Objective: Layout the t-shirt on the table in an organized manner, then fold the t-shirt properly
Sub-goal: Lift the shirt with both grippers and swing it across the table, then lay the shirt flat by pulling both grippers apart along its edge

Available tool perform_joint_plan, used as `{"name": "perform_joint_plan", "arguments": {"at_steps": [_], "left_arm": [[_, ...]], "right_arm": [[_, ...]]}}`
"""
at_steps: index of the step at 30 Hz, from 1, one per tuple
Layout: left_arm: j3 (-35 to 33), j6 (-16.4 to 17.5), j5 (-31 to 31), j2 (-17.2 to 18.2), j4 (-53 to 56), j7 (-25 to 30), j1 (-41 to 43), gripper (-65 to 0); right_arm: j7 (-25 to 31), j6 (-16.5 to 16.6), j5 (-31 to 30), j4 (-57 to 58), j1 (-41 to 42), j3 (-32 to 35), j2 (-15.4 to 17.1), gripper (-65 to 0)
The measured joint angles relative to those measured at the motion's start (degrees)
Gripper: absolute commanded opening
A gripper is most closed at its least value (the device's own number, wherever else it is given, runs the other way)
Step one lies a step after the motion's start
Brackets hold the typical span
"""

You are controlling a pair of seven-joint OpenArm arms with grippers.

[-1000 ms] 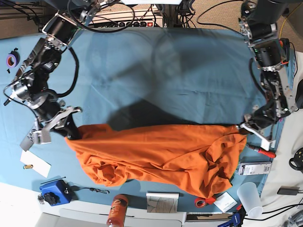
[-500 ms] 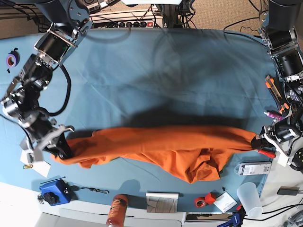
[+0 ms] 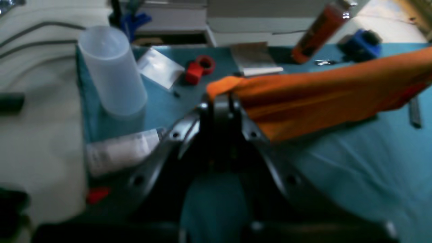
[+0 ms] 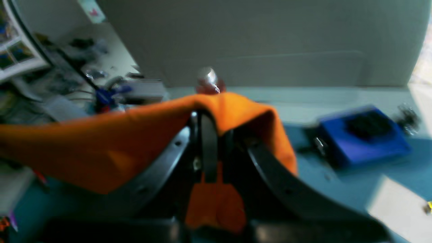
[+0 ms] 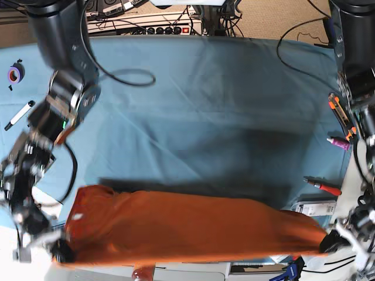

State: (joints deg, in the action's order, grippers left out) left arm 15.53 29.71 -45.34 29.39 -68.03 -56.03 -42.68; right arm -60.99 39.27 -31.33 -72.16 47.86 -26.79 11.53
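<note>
Light-blue cloth covers the table [image 5: 193, 105], its far half bare and a long shadow lying across the middle. Stretched over the near edge is the t-shirt [image 5: 187, 231], pulled into a wide orange band between two arms and hanging clear of the cloth along most of its length. The left gripper [image 3: 221, 101] is clamped tight on one end of the shirt, fabric bunched over its closed jaws; the right gripper [image 4: 209, 118] is likewise shut on the opposite end, cloth draped over it and a fold hanging down between the fingers. Beside the left end stand a translucent plastic cup [image 3: 111, 71], a white tube [image 3: 121, 152] and a red tape roll [image 3: 199, 67]; near the right end sits a blue box [image 4: 364, 138] (both wrist views are soft with blur). The risk, by the look of it, is at the table's near rim: laid down from here, the shirt could slide off the edge, or sweep the cup and bottle [image 3: 319, 30] over.
</note>
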Motion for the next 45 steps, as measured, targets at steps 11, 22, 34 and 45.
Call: {"name": "perform_joint_plan", "arguments": {"at_steps": [11,22,34,45], "left_arm": [[-10.6,-5.73,5.64,0.63,11.13,-2.23,-20.98,-65.0],[-10.6,-3.76,-4.44,3.67,11.02,-12.59,-19.5,-65.0],[-10.71,-3.08,-14.29,5.88,11.02,-18.69,-4.66,-65.0],[-3.17,-1.6,-17.29,6.19,10.12,-20.39,7.15,-65.0]], "right_arm": [[1.16,-0.2,4.31,13.77,18.8,0.17,2.01,-65.0],[-17.03,-0.2,-5.03,13.6,16.52,0.17,3.04,-65.0],[-20.63,-1.2,-11.45,2.58,0.92,0.2,3.02,-65.0],[-20.65,-1.53,-13.2,-13.9,-17.81,0.13,2.54,-65.0]]}}
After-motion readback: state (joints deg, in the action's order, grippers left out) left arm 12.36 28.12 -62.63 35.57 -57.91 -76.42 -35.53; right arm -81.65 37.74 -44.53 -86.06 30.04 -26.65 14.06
